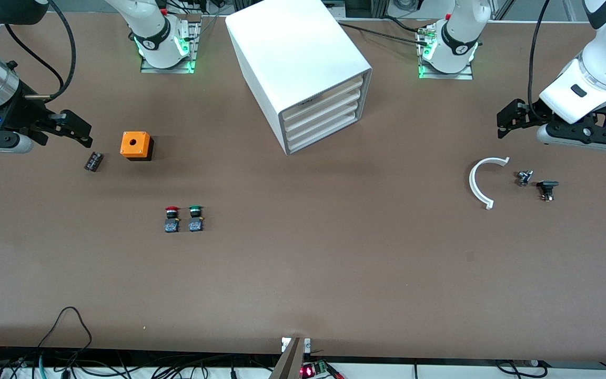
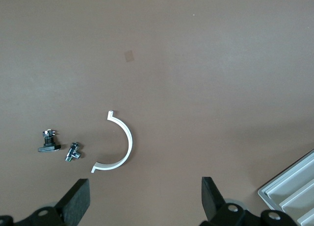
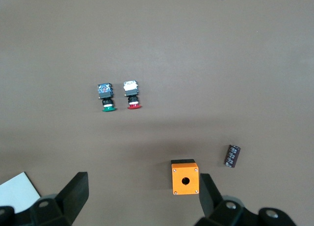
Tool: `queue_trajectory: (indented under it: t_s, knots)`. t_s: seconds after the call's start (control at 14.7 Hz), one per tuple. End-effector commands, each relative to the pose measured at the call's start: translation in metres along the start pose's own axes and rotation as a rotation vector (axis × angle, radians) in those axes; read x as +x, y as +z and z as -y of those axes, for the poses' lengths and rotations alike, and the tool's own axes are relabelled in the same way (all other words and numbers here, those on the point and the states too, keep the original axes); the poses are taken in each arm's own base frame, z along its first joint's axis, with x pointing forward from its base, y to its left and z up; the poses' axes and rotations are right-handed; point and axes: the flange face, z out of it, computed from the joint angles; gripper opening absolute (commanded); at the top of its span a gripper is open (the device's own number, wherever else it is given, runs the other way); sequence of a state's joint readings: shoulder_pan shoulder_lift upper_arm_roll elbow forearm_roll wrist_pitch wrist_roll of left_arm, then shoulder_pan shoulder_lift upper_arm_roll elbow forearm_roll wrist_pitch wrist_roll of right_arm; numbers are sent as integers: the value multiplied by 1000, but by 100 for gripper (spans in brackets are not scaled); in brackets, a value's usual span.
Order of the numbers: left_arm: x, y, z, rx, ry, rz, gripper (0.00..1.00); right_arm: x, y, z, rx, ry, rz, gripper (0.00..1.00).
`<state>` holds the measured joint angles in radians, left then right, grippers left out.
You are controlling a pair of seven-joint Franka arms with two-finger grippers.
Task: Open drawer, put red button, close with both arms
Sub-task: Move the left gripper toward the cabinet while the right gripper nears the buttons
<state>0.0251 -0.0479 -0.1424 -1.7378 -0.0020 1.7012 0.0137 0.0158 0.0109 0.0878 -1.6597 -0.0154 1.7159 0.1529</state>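
Note:
The white cabinet (image 1: 303, 63) stands at the middle of the table, nearer the robots' bases. Its four alike drawers (image 1: 324, 118) are all shut. The red button (image 1: 172, 219) lies on the table beside its green-capped twin (image 1: 195, 218), nearer the front camera than the cabinet, toward the right arm's end. Both also show in the right wrist view, the red button (image 3: 132, 94) and the green one (image 3: 105, 97). My right gripper (image 1: 79, 129) is open and empty over the table at the right arm's end. My left gripper (image 1: 508, 118) is open and empty over the left arm's end.
An orange box (image 1: 135, 145) with a hole and a small black block (image 1: 93, 161) lie near my right gripper. A white curved piece (image 1: 479, 181), a small metal fitting (image 1: 524, 177) and a black part (image 1: 547, 188) lie below my left gripper. Cables run along the near edge.

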Motion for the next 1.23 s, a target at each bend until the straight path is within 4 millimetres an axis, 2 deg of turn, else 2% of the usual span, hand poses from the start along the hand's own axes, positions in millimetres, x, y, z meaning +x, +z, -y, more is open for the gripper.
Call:
queue_trajectory:
  t_s: [0.0,0.27,0.41,0.61,0.82,0.95,1.16]
  knots:
    - [-4,-7,-3,-21,-3,0,100,2,-7,-2,9,-22,-7,100]
    - [-4,-7,-3,-21,-3,0,100,3,-9,-3,15,-29,-10,100]
    - [-4,-7,-3,-21,-3,0,100,6,3,-1,17,-30,11,100]
    - [-4,-8,-3,-22,-3,0,100,4,10,0,11,-37,33,100]
    - [-8,-7,-9,-26,12,32,100,10,55,6,32,-127,106,100]
    - [-14,-2,-30,-70,48,95,100,20,79,8,50,-168,113,100]
    - [-15,30,-55,-203,70,244,100,27,107,11,55,-182,108,100]
